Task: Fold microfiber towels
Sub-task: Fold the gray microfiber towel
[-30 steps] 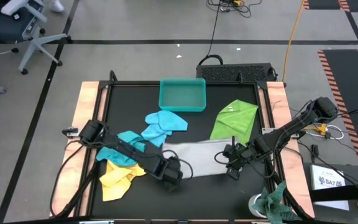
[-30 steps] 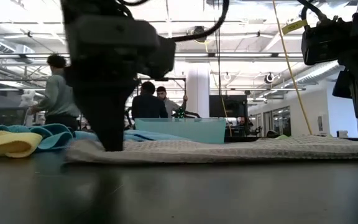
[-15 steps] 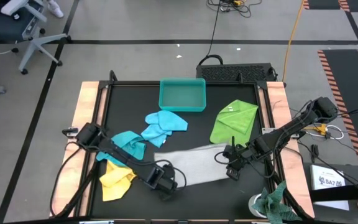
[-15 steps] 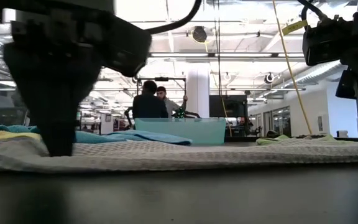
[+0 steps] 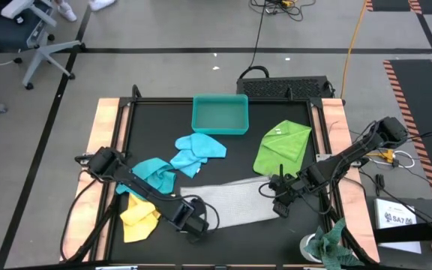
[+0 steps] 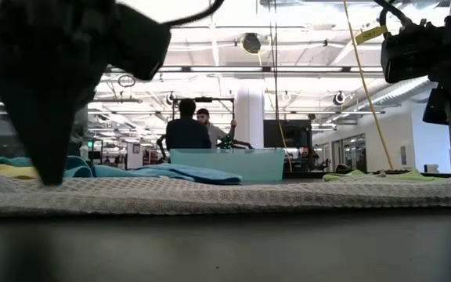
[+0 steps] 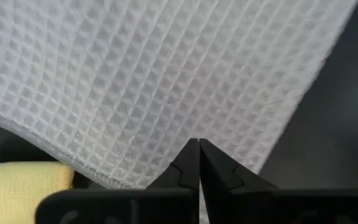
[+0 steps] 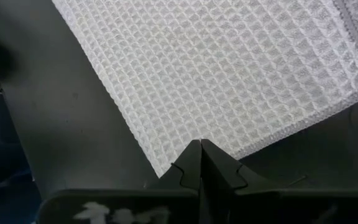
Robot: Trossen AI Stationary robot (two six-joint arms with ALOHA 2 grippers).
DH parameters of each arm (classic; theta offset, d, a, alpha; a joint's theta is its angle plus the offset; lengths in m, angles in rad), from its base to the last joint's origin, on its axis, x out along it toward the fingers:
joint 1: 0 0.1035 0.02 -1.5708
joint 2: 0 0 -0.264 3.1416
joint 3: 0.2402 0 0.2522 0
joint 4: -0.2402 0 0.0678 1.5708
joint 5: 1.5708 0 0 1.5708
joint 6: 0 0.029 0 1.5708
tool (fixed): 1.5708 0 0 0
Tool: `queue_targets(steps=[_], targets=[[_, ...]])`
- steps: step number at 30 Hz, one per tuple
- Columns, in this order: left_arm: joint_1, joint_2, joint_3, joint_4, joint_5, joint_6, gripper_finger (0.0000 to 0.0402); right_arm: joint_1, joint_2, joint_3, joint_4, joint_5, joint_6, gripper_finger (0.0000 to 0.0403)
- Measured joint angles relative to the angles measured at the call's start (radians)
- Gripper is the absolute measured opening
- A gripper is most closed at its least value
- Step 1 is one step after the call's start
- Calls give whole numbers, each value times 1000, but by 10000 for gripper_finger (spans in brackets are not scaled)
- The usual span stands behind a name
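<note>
Left fingers point(image 5: 198, 223) pinched together on the near-left corner of the pale grey towel point(image 5: 235, 201); waffle weave fills the left wrist view, with the tips meeting at its hem. Right fingers point(image 5: 280, 196) also pressed shut, clamped on the towel's right-hand edge. The grey towel lies stretched flat between the two, along the front of the tabletop point(image 5: 276, 112).

Tabletop: matte black, bordered left and right by pale wooden strips. Yellow towel point(image 5: 137, 215) crumpled just beside the left arm at front left; turquoise towel point(image 5: 153, 173) bunched behind it; light blue towel point(image 5: 196, 151) bunched near centre. Lime green towel point(image 5: 282, 145) lies folded flat at right. Teal tray point(image 5: 220, 113) sits at the back edge. Something mottled green in a white pot point(image 5: 328, 245) off the front-right corner.

Room: grey floor with taped lines, office chair base point(image 5: 40, 45) at far left, orange cable point(image 5: 355, 34) trailing at right. Low view shows an open hall with ceiling lights, a white column, and two people point(image 6: 190, 129) standing behind the tray.
</note>
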Motion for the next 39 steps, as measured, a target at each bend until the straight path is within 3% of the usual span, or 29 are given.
queue_targets(steps=[13, 18, 25, 34, 39], targets=[[26, -65, 2, -36, -169, 19, 6, 0, 0, 0, 2, 5, 14, 0], [67, -59, 3, -38, -221, -17, 6, -1, 0, 0, -74, 85, 203, 0], [102, -60, 3, -40, -226, 28, 3, 15, 0, 0, -47, -22, 280, 7], [131, -60, 3, -39, -227, 88, 3, 53, 0, 0, -28, -123, 375, 104], [143, -60, 3, -39, -241, 88, 10, 90, 8, 0, 25, -122, 478, 155]])
